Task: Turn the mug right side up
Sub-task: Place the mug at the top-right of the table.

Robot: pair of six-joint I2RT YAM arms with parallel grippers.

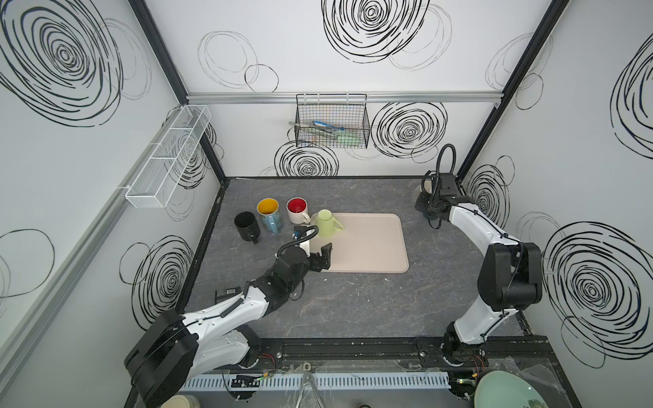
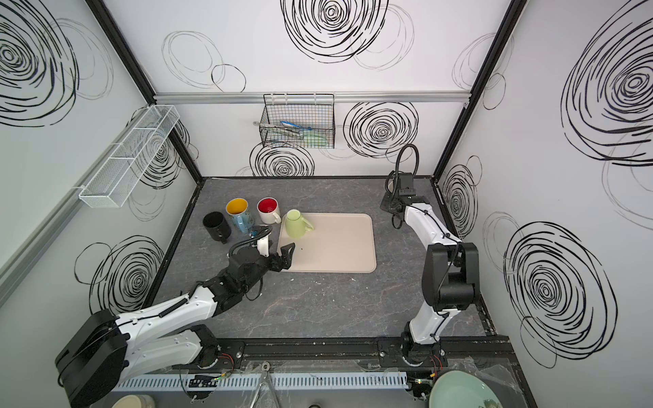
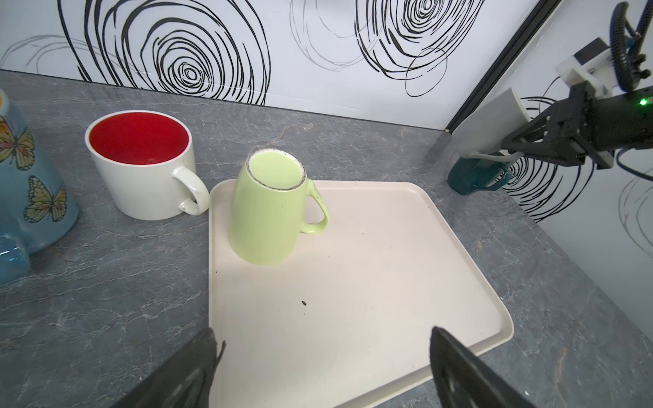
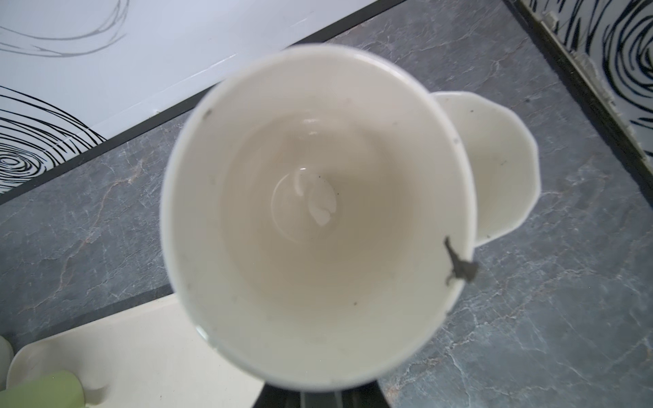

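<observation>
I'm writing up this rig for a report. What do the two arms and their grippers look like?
The left arm and right arm have white shells with bulky black joint housings and thin black wires clipped along them. The left gripper and right gripper are black, with tapered jaws. A ribbed black hose loops at each wrist. A green light glows on the right one.

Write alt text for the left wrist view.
A pale green mug stands upside down on a beige tray, a red-lined white mug upright beside the tray. The left end effector is open, short of the green mug.
</observation>
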